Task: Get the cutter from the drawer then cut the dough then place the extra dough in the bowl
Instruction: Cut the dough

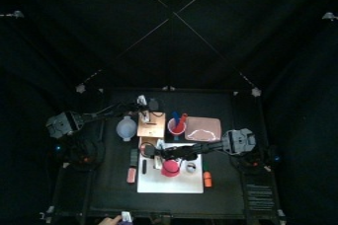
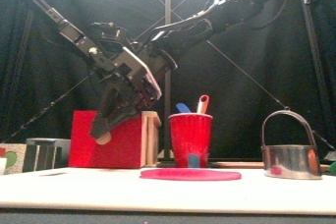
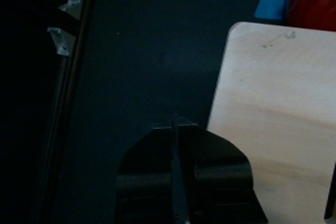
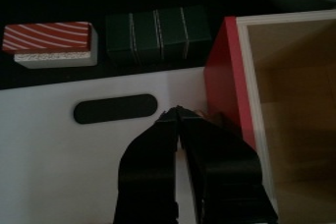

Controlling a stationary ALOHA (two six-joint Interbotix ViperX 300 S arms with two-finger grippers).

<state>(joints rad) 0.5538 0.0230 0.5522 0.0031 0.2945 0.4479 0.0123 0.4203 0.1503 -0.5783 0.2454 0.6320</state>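
Note:
The pale wooden box (image 2: 116,140) with its red drawer front (image 4: 226,76) stands at the back left, and the drawer is pulled out with bare wood inside. A flat pink dough disc (image 2: 191,174) lies on the white cutting board (image 4: 53,159). The round metal cutter (image 2: 289,149) stands upright on the board's right end. Behind the dough is the red cup (image 2: 191,135) with two toy knives. My right gripper (image 4: 175,115) is shut and empty above the board's edge, next to the drawer front. My left gripper (image 3: 178,128) is shut and empty, over the table beside the box top (image 3: 282,110).
A blue-grey bowl (image 1: 126,128) sits left of the box and a pink tray (image 1: 201,126) to its right. A dark green sushi roll (image 4: 157,27) and a red-striped toy (image 4: 50,39) lie beyond the board's grip hole.

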